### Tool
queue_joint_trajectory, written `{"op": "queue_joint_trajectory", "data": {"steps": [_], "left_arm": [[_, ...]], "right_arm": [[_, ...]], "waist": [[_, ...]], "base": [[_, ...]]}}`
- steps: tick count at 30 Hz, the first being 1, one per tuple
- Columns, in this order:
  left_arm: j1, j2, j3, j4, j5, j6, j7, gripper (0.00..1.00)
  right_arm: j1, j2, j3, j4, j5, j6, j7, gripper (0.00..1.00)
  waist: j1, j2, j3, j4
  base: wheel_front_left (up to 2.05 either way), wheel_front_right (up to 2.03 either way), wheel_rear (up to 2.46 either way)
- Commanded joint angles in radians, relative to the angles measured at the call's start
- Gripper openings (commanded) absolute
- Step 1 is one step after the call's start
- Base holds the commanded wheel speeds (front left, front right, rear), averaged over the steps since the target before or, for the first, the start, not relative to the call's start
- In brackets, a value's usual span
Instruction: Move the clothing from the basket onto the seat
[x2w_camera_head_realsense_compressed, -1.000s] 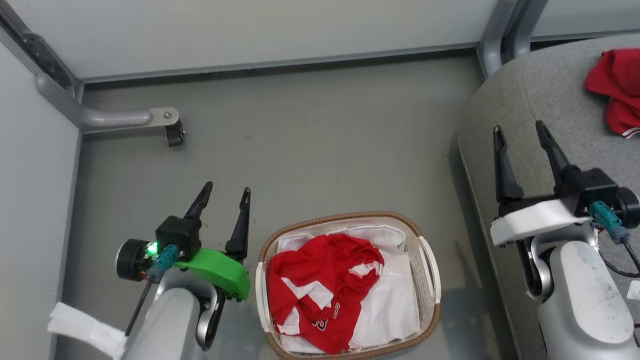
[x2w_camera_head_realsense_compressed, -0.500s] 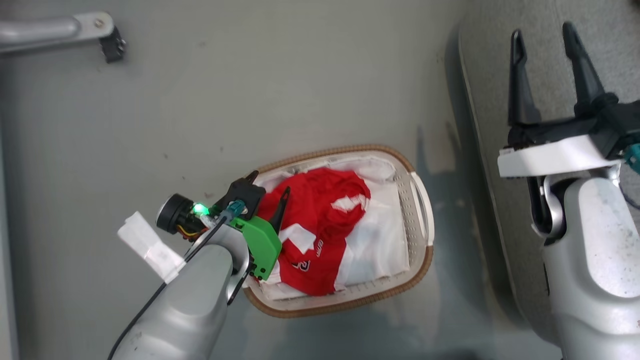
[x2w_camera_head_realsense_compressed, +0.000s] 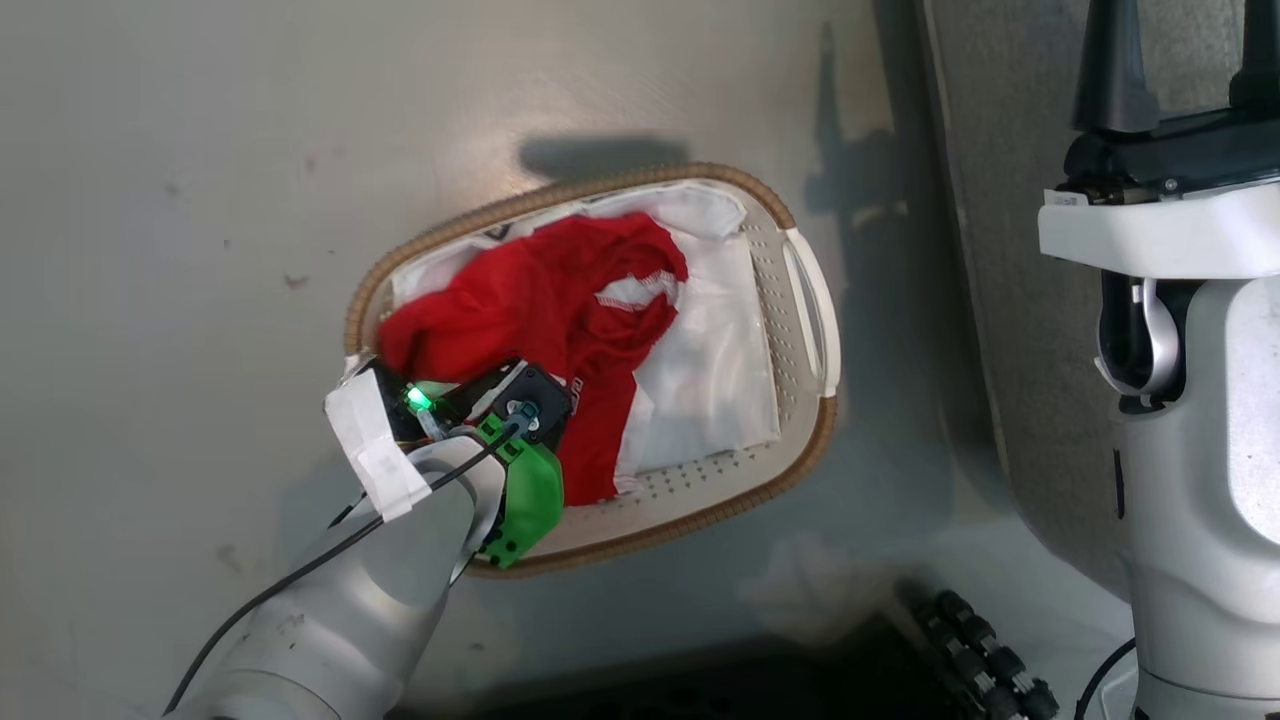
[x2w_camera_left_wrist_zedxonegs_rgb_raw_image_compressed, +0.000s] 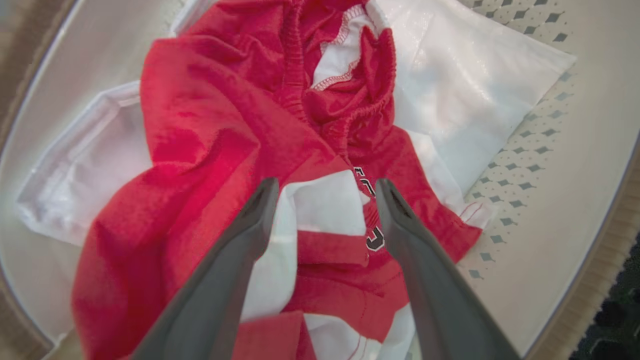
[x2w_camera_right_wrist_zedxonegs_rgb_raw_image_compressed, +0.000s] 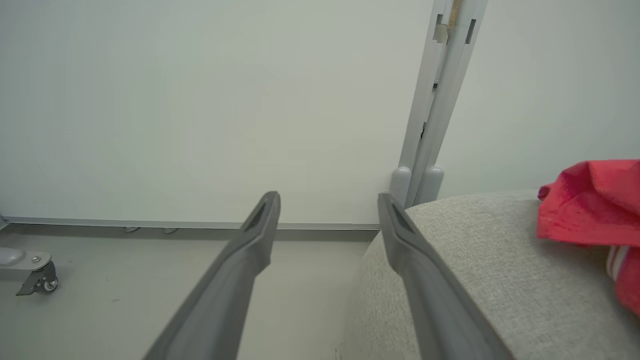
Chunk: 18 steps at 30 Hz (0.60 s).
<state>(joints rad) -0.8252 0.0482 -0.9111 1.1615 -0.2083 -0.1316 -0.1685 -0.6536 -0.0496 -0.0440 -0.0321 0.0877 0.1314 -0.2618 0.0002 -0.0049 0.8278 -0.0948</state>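
Left wrist view: left gripper (x2w_camera_left_wrist_zedxonegs_rgb_raw_image_compressed: 325, 189) is down inside the basket (x2w_camera_left_wrist_zedxonegs_rgb_raw_image_compressed: 550, 165); jaws spread, straddling a white panel of the clothing (x2w_camera_left_wrist_zedxonegs_rgb_raw_image_compressed: 215, 125), tips at or just above the cloth, nothing pinched yet.
Head view: the camera has tipped down; the left gripper, beside the basket a second ago, now sits over the clothing's near end; the clothing still lies on the liner (x2w_camera_head_realsense_compressed: 720, 370).
Right wrist view: right gripper (x2w_camera_right_wrist_zedxonegs_rgb_raw_image_compressed: 327, 197) has its jaws spread and empty, over the edge of the seat (x2w_camera_right_wrist_zedxonegs_rgb_raw_image_compressed: 475, 260); one garment (x2w_camera_right_wrist_zedxonegs_rgb_raw_image_compressed: 585, 205) already lies there.
Meaning: the reach is still under way; closing on the cloth is likely next.
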Motion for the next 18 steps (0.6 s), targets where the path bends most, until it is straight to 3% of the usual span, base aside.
{"op": "queue_joint_trajectory", "data": {"steps": [1,18], "left_arm": [[-0.028,0.011,-0.014,0.011,-0.007,0.002,-0.001,1.0],[-0.095,0.053,-0.079,0.115,-0.001,0.023,0.108,1.0]], "right_arm": [[-0.016,-0.002,0.004,-0.009,0.01,-0.001,-0.005,1.0],[-0.039,-0.002,0.026,-0.007,0.083,-0.001,-0.005,1.0]], "waist": [[-0.0002,0.0049,0.086,-0.06],[-0.0002,0.0049,0.118,-0.116]], "base": [[0.0,0.0,0.0],[0.0,0.0,0.0]]}}
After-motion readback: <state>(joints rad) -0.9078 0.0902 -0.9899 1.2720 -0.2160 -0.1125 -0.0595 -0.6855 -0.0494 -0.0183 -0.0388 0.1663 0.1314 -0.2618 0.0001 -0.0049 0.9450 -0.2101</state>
